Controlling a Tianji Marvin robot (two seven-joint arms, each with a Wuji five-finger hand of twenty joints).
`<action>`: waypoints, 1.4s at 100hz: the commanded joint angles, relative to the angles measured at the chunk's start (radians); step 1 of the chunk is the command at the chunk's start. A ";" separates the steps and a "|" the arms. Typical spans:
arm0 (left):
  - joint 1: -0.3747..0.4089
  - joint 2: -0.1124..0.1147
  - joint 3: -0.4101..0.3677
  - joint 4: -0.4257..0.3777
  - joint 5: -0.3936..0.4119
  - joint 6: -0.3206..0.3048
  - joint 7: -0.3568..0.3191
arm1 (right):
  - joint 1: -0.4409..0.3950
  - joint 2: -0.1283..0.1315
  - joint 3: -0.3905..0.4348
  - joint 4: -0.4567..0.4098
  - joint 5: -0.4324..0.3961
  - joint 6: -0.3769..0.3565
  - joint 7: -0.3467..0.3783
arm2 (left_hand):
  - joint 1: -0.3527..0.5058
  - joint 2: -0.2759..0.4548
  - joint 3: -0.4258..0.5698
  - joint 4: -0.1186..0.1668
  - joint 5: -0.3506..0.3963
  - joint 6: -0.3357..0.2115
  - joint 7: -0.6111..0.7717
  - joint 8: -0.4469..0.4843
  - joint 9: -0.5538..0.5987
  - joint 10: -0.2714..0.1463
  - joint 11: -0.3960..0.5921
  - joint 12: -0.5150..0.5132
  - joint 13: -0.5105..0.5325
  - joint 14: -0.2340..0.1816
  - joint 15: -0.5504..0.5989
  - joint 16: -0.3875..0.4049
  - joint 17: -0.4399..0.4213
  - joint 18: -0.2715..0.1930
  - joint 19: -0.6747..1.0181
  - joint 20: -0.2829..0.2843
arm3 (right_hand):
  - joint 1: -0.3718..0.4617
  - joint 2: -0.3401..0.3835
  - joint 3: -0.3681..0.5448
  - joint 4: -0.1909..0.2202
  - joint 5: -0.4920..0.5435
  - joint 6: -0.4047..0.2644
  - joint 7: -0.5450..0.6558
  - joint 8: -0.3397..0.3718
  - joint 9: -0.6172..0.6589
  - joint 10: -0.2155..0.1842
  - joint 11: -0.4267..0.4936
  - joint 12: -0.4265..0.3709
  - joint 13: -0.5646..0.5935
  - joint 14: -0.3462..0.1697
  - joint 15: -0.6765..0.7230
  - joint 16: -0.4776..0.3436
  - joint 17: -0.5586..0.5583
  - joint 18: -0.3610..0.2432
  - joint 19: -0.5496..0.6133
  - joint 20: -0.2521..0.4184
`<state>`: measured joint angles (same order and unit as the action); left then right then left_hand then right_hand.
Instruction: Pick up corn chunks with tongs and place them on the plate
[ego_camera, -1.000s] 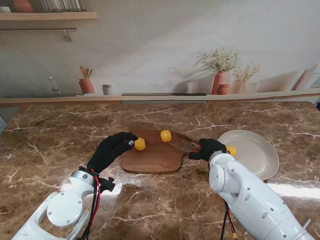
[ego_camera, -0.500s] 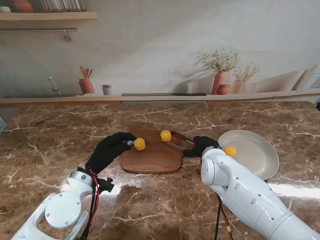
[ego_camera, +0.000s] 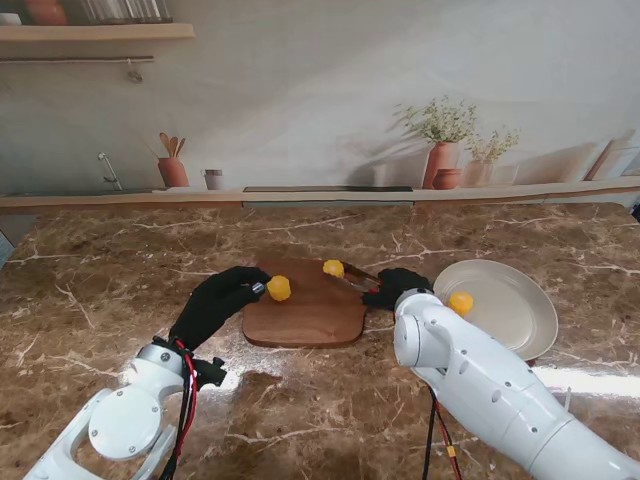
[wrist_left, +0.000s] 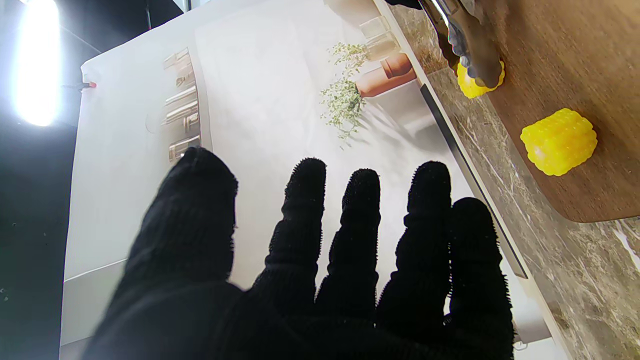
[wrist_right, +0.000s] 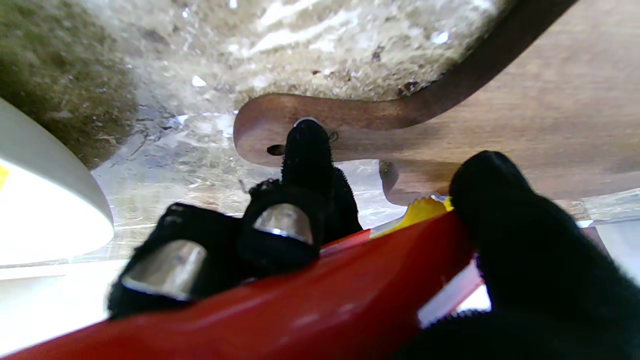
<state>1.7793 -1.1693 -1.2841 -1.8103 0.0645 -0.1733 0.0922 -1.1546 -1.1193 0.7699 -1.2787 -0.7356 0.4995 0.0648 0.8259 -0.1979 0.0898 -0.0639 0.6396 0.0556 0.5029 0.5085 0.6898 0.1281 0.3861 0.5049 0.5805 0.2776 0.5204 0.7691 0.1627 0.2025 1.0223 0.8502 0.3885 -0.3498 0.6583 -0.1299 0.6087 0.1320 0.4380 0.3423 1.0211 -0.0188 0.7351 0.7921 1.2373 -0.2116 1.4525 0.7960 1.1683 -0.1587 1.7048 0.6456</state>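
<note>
Marble table (ego_camera: 120, 280): right hand (ego_camera: 397, 288) grips tongs (ego_camera: 352, 279) touching 1 corn chunk (ego_camera: 333, 268); left hand (ego_camera: 215, 303) spread, holding nothing.

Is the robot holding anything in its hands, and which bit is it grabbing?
The right hand holds the tongs by their red handle end, tips at a corn chunk. The left hand holds nothing, fingers spread.
</note>
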 joint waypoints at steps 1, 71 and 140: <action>0.007 -0.001 0.003 -0.002 -0.001 -0.003 0.005 | -0.027 0.011 0.018 -0.020 -0.014 -0.013 0.020 | 0.008 0.034 -0.025 0.038 -0.035 -0.007 -0.014 0.014 -0.026 -0.011 -0.009 0.000 -0.030 0.005 -0.031 -0.010 -0.016 -0.062 -0.026 0.018 | 0.152 0.172 0.097 0.008 0.074 -0.036 0.003 -0.004 0.049 0.012 -0.008 0.011 0.089 -0.070 0.141 0.022 0.057 -0.113 0.351 0.090; 0.000 -0.008 0.023 0.013 -0.011 -0.033 0.033 | -0.465 0.049 0.545 -0.401 -0.296 -0.003 0.050 | 0.006 0.035 -0.032 0.038 -0.038 -0.009 -0.017 0.014 -0.028 -0.018 -0.009 0.002 -0.032 0.000 -0.033 -0.011 -0.018 -0.066 -0.029 0.019 | 0.186 0.116 0.150 0.010 0.114 -0.015 0.014 -0.008 0.098 0.030 -0.027 0.014 0.089 -0.057 0.148 0.032 0.056 -0.090 0.359 0.094; -0.006 -0.009 0.026 0.010 -0.001 -0.033 0.038 | -0.544 0.035 0.680 -0.366 -0.253 0.098 -0.021 | 0.009 0.030 -0.033 0.039 -0.041 -0.007 -0.020 0.012 -0.031 -0.014 -0.012 0.001 -0.034 0.003 -0.037 -0.012 -0.019 -0.065 -0.033 0.019 | -0.097 -0.126 0.179 0.025 0.028 0.059 0.012 -0.051 0.052 0.019 0.004 0.019 0.092 -0.133 0.149 0.066 0.067 -0.203 0.358 0.124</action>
<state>1.7681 -1.1772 -1.2572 -1.7949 0.0583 -0.2104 0.1314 -1.6825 -1.0813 1.4445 -1.6275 -0.9862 0.6076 0.0190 0.8259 -0.1979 0.0898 -0.0639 0.6159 0.0556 0.4934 0.5085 0.6898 0.1281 0.3861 0.5049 0.5649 0.2776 0.5089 0.7687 0.1522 0.1974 1.0115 0.8511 0.2954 -0.5141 0.8139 -0.1299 0.6513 0.1695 0.4351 0.3101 1.0634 -0.0002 0.7111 0.7987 1.2485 -0.1955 1.4525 0.8069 1.1764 -0.1359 1.7107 0.6474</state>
